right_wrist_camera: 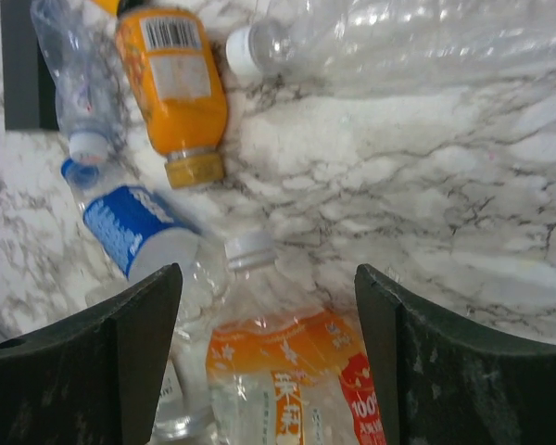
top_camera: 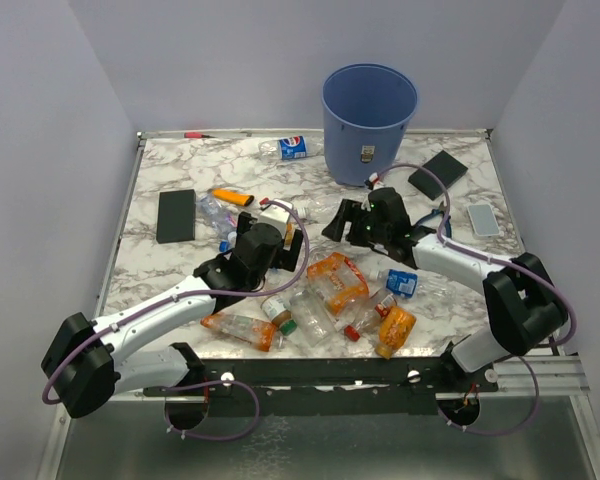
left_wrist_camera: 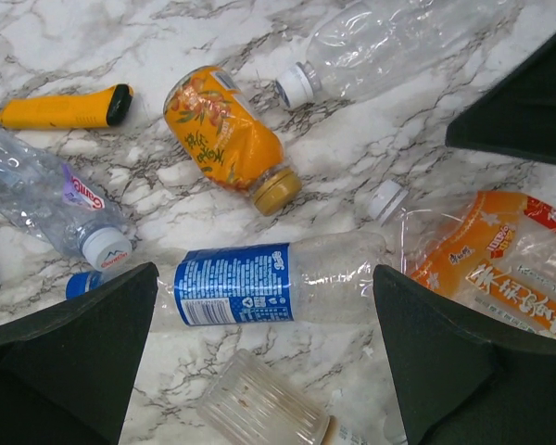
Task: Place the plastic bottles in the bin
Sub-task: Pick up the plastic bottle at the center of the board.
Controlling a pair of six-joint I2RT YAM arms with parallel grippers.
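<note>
The blue bin [top_camera: 370,120] stands at the back of the table. Several plastic bottles lie scattered in the middle and front [top_camera: 320,305]. My left gripper [top_camera: 278,238] is open and empty, well above a blue-label bottle [left_wrist_camera: 236,283] that lies between its fingers [left_wrist_camera: 264,278]. A full orange bottle [left_wrist_camera: 224,134] and a clear bottle [left_wrist_camera: 389,42] lie beyond it. My right gripper [top_camera: 342,222] is open and empty, above a crushed clear bottle with an orange label and white cap [right_wrist_camera: 287,371], which shows between its fingers [right_wrist_camera: 267,273]. Another blue-label bottle [top_camera: 293,148] lies left of the bin.
Black slabs lie at the left [top_camera: 176,215] and back right [top_camera: 438,172], with a grey slab [top_camera: 483,219] at the right edge. A yellow-handled tool [top_camera: 232,197] lies near my left gripper. A red-handled screwdriver [top_camera: 195,134] is at the back edge. The two grippers are close together.
</note>
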